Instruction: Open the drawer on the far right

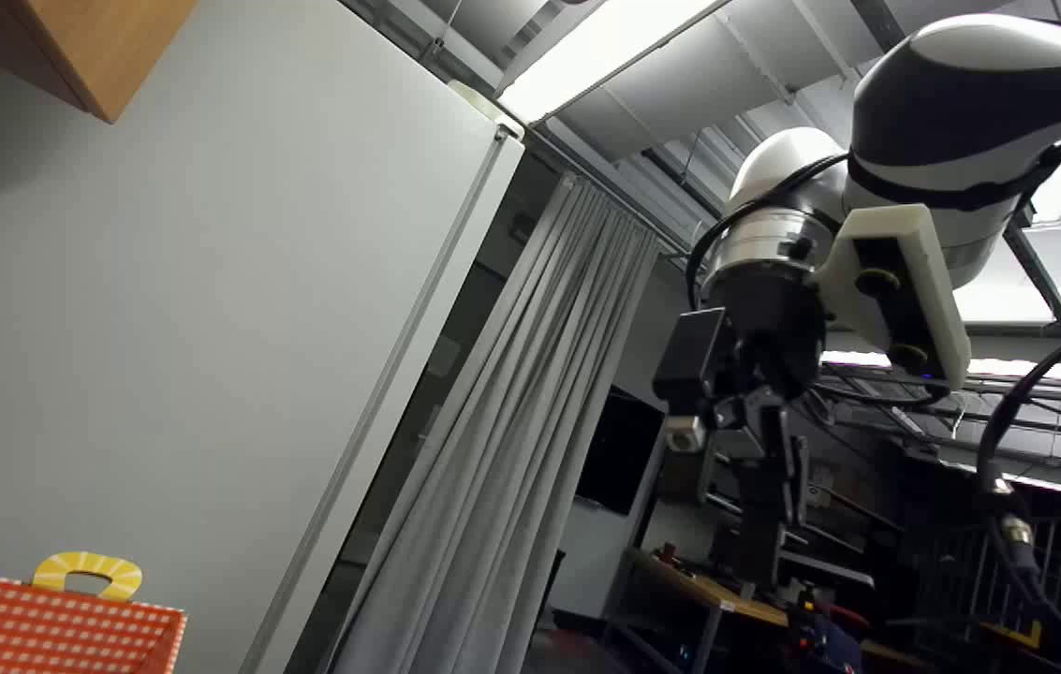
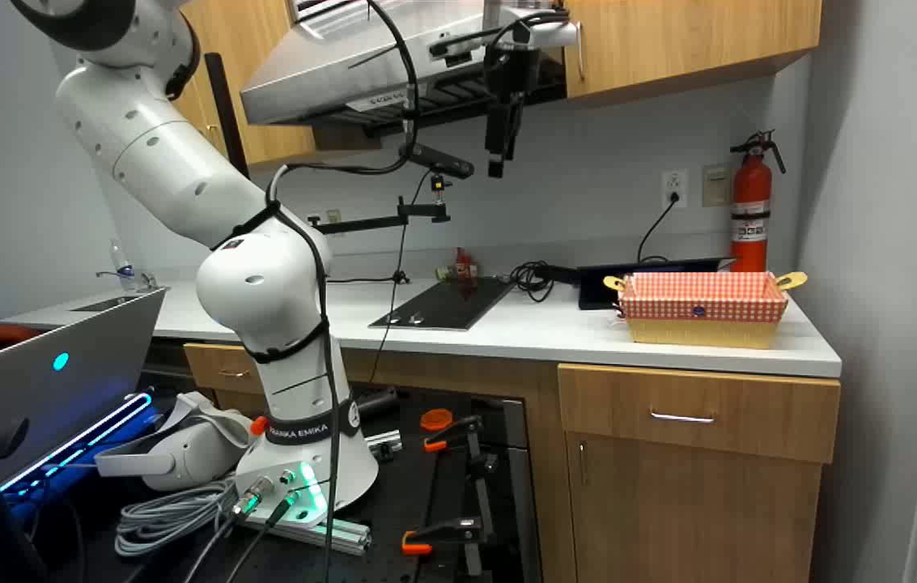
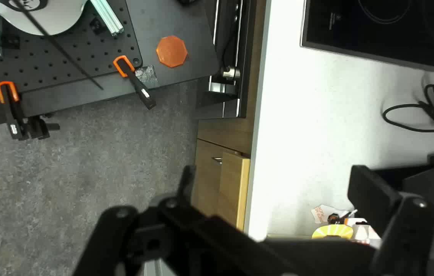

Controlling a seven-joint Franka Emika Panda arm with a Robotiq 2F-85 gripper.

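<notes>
The far-right drawer (image 2: 620, 401) is wooden with a silver bar handle (image 2: 682, 419), under the right end of the counter in an exterior view. Its front stands slightly proud of the cabinet door below. In the wrist view the drawer front (image 3: 232, 188) shows with a pale top edge; its handle is hidden there. My gripper (image 3: 274, 180) is open and empty, its fingers spread wide in the wrist view. It hangs high above the counter, well above and left of the drawer in an exterior view (image 2: 498, 158). It also shows in an exterior view (image 1: 800, 477) where the drawer is out of view.
A basket with red checked lining (image 2: 701, 295) stands on the counter (image 2: 523, 340) above the drawer. A cabinet door (image 2: 693, 510) with its own handle is below. A fire extinguisher (image 2: 751, 210), cooktop (image 2: 446, 304), range hood (image 2: 393, 65) and clamps (image 2: 458, 530) are nearby.
</notes>
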